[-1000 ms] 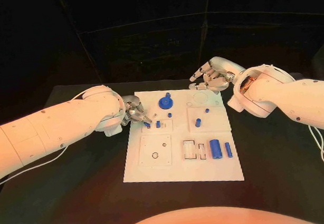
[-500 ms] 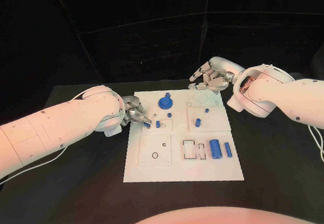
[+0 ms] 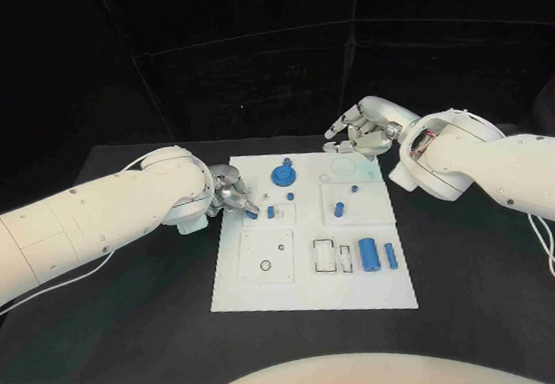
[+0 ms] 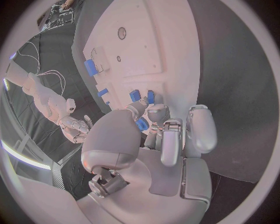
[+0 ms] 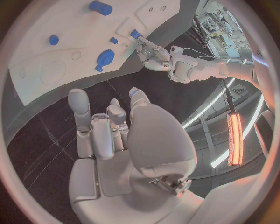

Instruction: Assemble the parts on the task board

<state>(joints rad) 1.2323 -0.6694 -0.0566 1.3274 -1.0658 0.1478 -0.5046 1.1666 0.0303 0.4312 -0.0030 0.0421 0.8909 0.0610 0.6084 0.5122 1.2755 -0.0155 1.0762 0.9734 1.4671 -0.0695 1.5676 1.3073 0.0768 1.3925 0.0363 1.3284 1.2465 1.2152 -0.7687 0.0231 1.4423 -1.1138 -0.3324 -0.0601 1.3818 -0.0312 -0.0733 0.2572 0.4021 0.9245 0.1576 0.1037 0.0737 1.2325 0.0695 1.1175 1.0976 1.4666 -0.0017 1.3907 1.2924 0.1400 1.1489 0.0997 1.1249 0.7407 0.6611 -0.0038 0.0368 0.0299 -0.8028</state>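
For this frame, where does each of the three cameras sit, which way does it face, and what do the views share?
Head view: on the robot's head, looking down at the task board; both white arms come in, left hand at the board's edge, right hand at its far corner.
Left wrist view: behind the left hand, facing the board; its fingers pinch a small blue part.
Right wrist view: behind the right hand, facing the board.
Shared: both wrist views show the board, and the right wrist view also shows the left hand.
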